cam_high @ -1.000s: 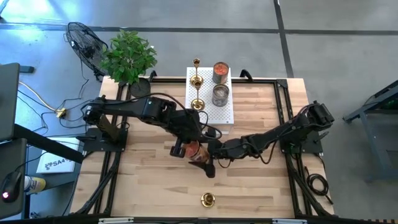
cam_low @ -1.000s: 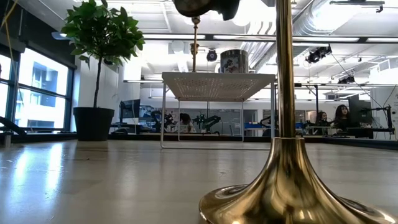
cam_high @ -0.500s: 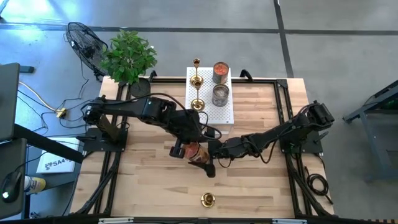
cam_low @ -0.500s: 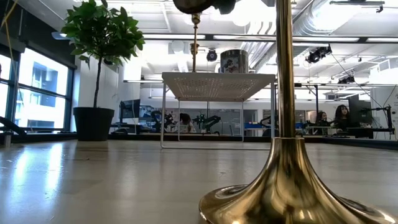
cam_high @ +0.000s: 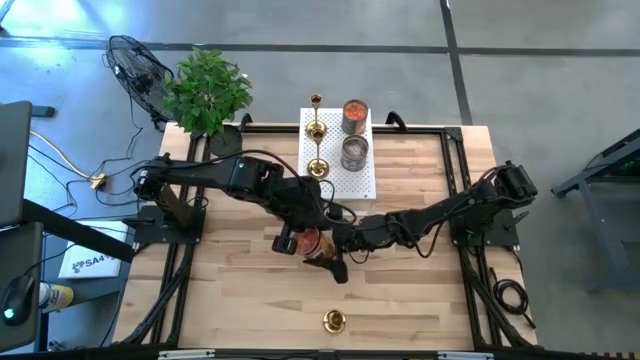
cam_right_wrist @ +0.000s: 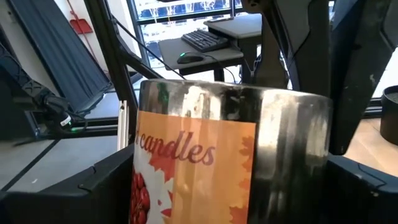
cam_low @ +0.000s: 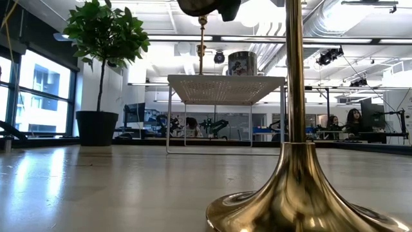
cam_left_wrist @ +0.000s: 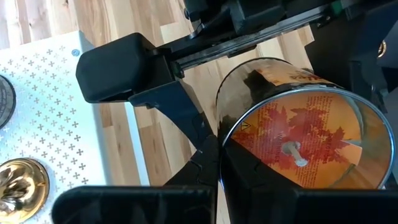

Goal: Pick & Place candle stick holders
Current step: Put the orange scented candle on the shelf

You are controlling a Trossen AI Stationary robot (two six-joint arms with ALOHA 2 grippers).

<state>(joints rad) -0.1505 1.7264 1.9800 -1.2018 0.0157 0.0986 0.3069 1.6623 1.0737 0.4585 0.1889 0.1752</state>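
Brass candle stick holders: none in hand rn. One stands alone near the front edge of the table (cam_high: 240,300), at (cam_high: 335,321). The other two sit on the white perforated block (cam_high: 362,178) at the back, one at (cam_high: 316,129) and one at (cam_high: 318,166), beside two tins (cam_high: 354,135).

Both arms meet mid-table on a different item, an orange-label candle jar (cam_high: 313,244).
- left gripper (cam_high: 303,241) comes from above, jaws pinching the jar's rim. Its wrist cam looks down into the jar mouth, wick visible (cam_left_wrist: 292,149).
- right gripper (cam_high: 336,243) is level at the jar's side, label square-on in its cam (cam_right_wrist: 199,168). It's gripping the jar.

Judgement: looks like a handover or a 2-arm steady of the jar, held up off the wood so neither arm drags it. Not the task item per the task text.

Orientation of the holders: all upright, long axis vertical, flared base down, cup up. From the top cam the front one reads as a disc, i.e. end-on. The low cam confirms it, stem plumb over the base (cam_low: 293,193), w/ a far holder on the block also plumb (cam_low: 202,45).

Judgement: tall and narrow, so tippy. Grab low on the stem.
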